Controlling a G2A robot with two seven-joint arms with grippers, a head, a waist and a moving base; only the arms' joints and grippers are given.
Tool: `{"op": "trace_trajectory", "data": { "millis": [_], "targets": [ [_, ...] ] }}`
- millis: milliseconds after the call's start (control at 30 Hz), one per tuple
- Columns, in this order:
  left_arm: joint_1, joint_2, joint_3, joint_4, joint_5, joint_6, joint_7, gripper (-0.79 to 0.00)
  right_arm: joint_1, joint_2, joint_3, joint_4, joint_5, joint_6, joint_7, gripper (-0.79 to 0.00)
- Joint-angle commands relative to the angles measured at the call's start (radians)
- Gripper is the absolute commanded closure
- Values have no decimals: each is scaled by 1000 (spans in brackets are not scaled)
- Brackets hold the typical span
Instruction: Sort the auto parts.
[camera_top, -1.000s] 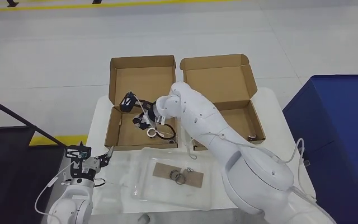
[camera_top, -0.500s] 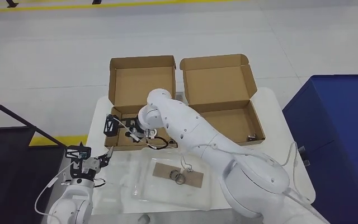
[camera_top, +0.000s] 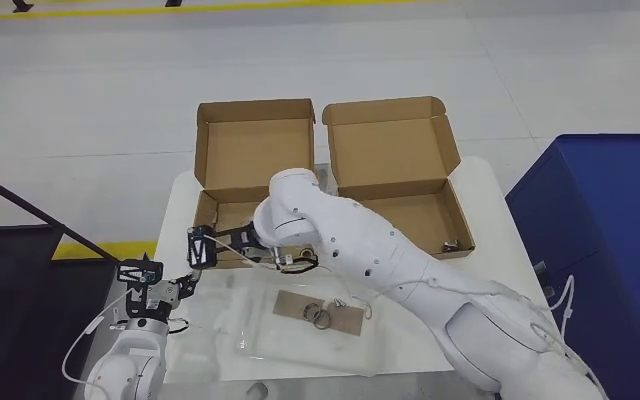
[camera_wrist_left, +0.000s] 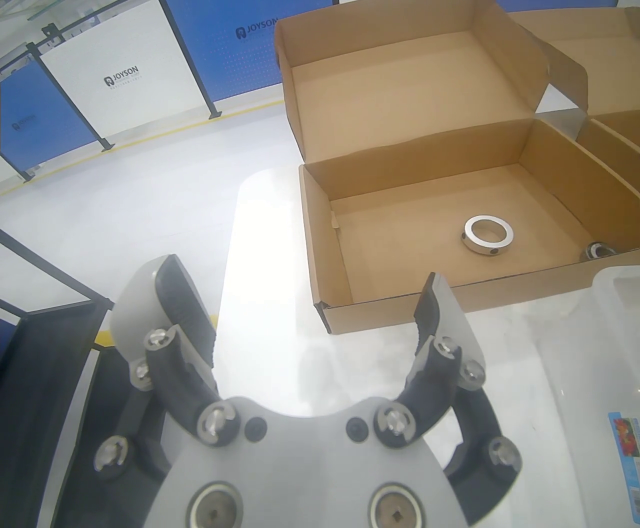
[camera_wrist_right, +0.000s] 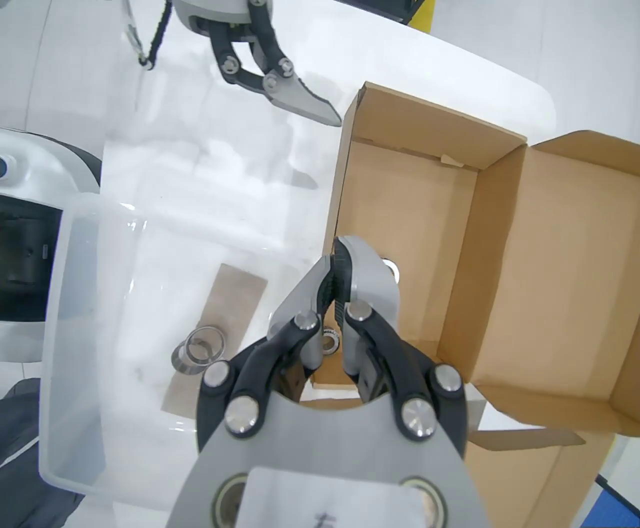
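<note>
steel ring (camera_wrist_left: 486, 234) inside cardboard box (camera_wrist_left: 425, 160)

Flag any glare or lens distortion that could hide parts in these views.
Left wrist view: glare washes out the table and the box edges bow slightly, yet the ring reads clearly. Right wrist view: reflections streak the clear tray. Top view: even light, no glare.
</note>
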Motion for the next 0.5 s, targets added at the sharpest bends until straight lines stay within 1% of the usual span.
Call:
{"op": "trace_trajectory", "data": {
  "millis": [0, 300, 367, 467],
  "targets": [
    [0, 0, 0, 0, 0, 0, 0, -785, -24, 39, 41, -68, 32, 48, 48, 0],
    [0, 0, 0, 0, 0, 0, 0, -785, -35, 39, 31, -70, 34, 42, 42, 0],
    [0, 0, 0, 0, 0, 0, 0, -785, -23, 41, -24, -67, 38, 52, 53, 0],
    [0, 0, 0, 0, 0, 0, 0, -785, 45, 54, -146, -57, 154, 87, 87, 0]
  ]
}}
